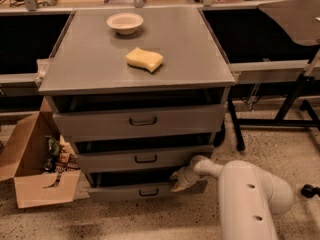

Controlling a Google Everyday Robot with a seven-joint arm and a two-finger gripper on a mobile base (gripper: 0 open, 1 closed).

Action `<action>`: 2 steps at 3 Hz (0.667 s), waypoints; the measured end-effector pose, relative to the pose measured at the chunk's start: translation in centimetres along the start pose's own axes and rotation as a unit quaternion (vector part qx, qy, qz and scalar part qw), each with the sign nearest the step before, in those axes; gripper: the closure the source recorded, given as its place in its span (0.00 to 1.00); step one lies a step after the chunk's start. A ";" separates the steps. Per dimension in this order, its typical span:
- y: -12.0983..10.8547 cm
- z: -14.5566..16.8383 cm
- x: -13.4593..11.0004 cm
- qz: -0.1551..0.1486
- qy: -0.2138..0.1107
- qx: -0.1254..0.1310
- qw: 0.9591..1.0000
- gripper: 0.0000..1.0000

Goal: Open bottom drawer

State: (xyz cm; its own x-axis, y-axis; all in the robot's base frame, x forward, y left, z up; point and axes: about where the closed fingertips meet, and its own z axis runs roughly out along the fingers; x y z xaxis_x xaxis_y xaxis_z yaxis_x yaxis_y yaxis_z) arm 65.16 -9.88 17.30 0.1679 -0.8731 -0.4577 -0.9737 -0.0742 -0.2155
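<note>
The bottom drawer (120, 191) is the lowest, slimmest grey front of the cabinet, with a small dark loop handle (148, 192) at its centre. It stands pulled out a little, with a dark gap above it. My gripper (179, 180) sits at the drawer's upper right edge, to the right of the handle, at the end of my white arm (250, 196). The middle drawer (145, 159) and the top drawer (142, 121) are above it.
A white bowl (124, 22) and a yellow sponge (144, 59) lie on the cabinet top (90, 59). An open cardboard box (35, 179) with several items stands on the floor at the left. Dark table legs (280, 109) stand at the right.
</note>
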 end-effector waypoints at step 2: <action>0.0 0.0 0.0 0.000 0.000 0.000 1.000 0.53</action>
State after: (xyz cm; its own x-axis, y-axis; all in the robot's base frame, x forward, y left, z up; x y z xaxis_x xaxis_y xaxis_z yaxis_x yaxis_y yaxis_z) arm 65.16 -9.88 17.30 0.1679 -0.8731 -0.4577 -0.9737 -0.0743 -0.2155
